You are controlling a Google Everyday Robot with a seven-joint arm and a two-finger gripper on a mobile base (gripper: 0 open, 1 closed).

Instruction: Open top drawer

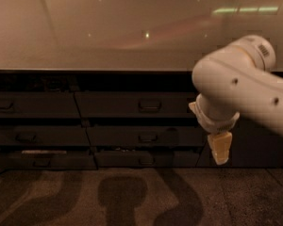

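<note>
The top drawer [108, 105] is a wide dark grey front just under the pale countertop [108, 32]. Its small loop handle [150, 105] sits at its centre. The front sits flush with its neighbours and a dark open gap shows above it. My gripper [220, 149] hangs pointing down from the white arm [236, 86]. It is to the right of the handle and lower, level with the second and third drawer rows, apart from the drawer.
Two narrower drawers [146, 137] lie below the top one. Another column of drawers [28, 106] stands to the left, its lowest one [37, 158] slightly out. A dark panel [259, 145] is on the right. Patterned floor [132, 197] lies in front, with arm shadows.
</note>
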